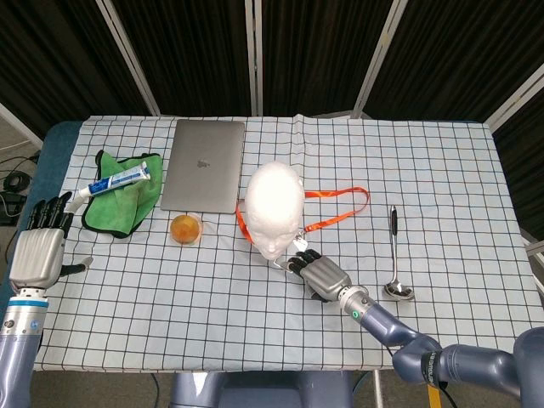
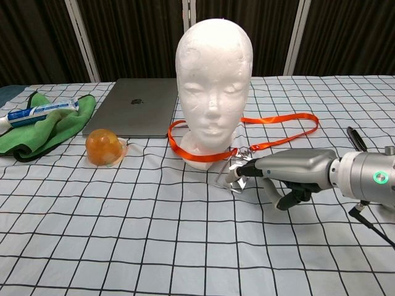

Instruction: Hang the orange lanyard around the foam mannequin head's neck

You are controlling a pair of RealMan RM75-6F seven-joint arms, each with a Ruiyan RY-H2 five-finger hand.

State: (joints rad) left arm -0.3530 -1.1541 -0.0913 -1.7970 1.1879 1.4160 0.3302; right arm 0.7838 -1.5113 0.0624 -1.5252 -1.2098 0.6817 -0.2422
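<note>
Nearest, right hand point(image 2: 281, 171) low over table point(image 2: 154, 246), fingertips point(image 2: 237, 174) at clear badge point(image 2: 229, 179); grasp impossible to tell. Left hand point(image 1: 38, 246) loose, clear of cloth. Beyond, lanyard point(image 2: 281, 132) looped around head point(image 2: 213, 86) base, trailing right.

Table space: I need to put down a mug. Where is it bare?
Bare: the near strip in front of the orange dome, and the far right beyond the spoon. Crowded: around the foam head, with lanyard, badge and right hand.
</note>
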